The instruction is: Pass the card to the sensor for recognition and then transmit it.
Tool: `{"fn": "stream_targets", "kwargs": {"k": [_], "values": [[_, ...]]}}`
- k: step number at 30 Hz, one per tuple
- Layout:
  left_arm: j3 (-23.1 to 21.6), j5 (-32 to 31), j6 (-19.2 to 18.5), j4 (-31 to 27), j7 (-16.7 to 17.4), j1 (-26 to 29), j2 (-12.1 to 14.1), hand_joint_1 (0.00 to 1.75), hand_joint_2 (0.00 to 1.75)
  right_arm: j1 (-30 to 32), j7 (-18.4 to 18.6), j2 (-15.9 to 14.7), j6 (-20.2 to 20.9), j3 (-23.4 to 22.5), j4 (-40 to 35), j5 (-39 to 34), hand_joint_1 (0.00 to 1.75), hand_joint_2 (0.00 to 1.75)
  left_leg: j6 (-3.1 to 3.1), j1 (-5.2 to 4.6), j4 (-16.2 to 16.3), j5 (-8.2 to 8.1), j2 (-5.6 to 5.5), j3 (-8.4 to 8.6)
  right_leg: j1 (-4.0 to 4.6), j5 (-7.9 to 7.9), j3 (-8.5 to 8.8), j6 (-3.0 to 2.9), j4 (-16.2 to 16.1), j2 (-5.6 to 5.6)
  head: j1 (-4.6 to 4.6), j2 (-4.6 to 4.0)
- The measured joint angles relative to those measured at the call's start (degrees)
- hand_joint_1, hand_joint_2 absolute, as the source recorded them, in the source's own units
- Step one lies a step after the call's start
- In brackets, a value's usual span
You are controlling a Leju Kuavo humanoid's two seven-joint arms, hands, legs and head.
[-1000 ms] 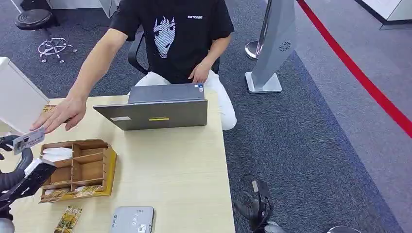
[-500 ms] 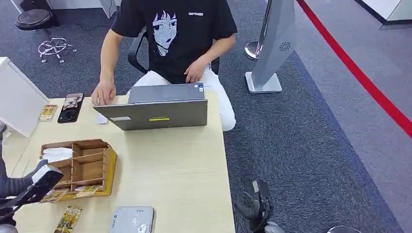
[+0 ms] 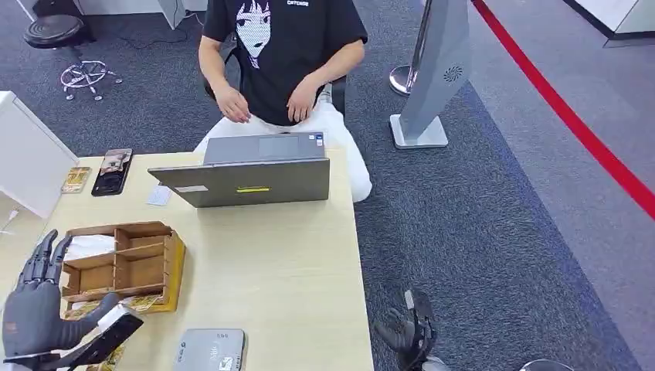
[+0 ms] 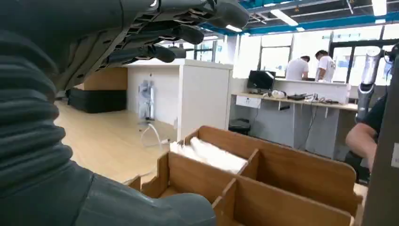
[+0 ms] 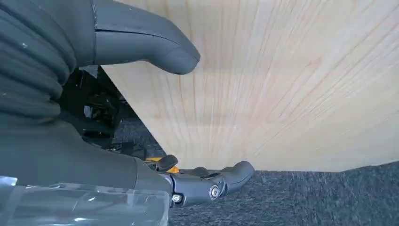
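Note:
A small white card (image 3: 158,195) lies flat on the table (image 3: 278,270), just left of the grey laptop (image 3: 251,174). The grey sensor box (image 3: 210,349) sits at the table's near edge. My left hand (image 3: 35,305) hovers over the near left corner beside the wooden organizer (image 3: 123,267), fingers (image 4: 183,34) straight and spread, holding nothing. My right hand (image 3: 405,328) hangs below the table's right side. In the right wrist view its thumb (image 5: 155,47) and fingers (image 5: 211,181) stand apart and empty next to the wood.
A person sits behind the laptop with both hands in the lap. A phone (image 3: 113,171) and a small card pack (image 3: 76,179) lie at the far left of the table, by a white box (image 3: 27,154). The organizer (image 4: 263,179) holds white paper.
The person took the card from my left hand, laid it beside the laptop and drew the one hand back to the lap. My left hand dropped toward me, now empty.

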Motion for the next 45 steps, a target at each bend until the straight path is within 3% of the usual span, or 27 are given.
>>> {"fn": "stream_targets", "kwargs": {"k": [11,15,22,26,32,45], "values": [[-0.13,1.92,7.65,-6.4,2.99,9.29,-1.42,0.0,1.75,2.24,-0.42,-0.22,-1.55,-1.38,-2.21,-0.79,0.0,1.75,0.01,0.0,0.0,-0.04,0.0,-0.02,0.0,-0.01,0.0,0.0,-0.01,-0.01,0.0,0.0],[-0.06,1.99,7.41,-7.93,4.28,11.47,-1.38,0.0,1.75,3.09,-0.42,-0.48,-1.62,-1.77,-3.32,-0.79,0.0,1.75,0.01,0.0,0.0,-0.04,-0.01,-0.02,0.0,-0.01,0.0,0.0,-0.02,-0.02,0.0,0.0],[-0.13,-2.74,1.9,-8.26,8.18,12.25,0.53,0.0,1.75,3.37,0.22,-0.77,-1.59,-2.08,-4.28,-0.35,0.0,1.75,0.02,0.0,0.0,-0.01,-0.01,0.01,0.0,0.0,0.0,0.0,-0.01,-0.02,0.0,0.0],[-2.2,-12.78,0.22,-7.34,12.92,10.51,3.92,0.0,1.75,3.25,0.48,-0.77,-1.22,-2.08,-4.3,0.39,0.0,1.75,0.0,0.01,-0.01,0.01,-0.05,-0.01,0.0,0.0,0.02,0.0,-0.01,-0.07,0.02,0.0],[-6.31,-17.35,0.37,-4.59,13.31,5.94,7.67,0.0,1.75,2.98,0.52,-0.77,-0.55,-2.05,-4.22,0.68,0.0,1.75,0.0,0.0,0.0,0.01,-0.05,-0.02,0.0,0.01,0.02,0.0,-0.01,-0.06,0.02,0.0],[-11.95,-21.05,-3.04,2.8,10.27,-3.74,8.29,0.0,1.75,1.91,0.33,-0.48,0.37,-0.98,-3.17,1.53,0.0,1.75,0.0,0.0,0.0,0.01,-0.05,-0.02,0.0,0.01,0.02,0.0,-0.01,-0.06,0.0,0.0]]}}
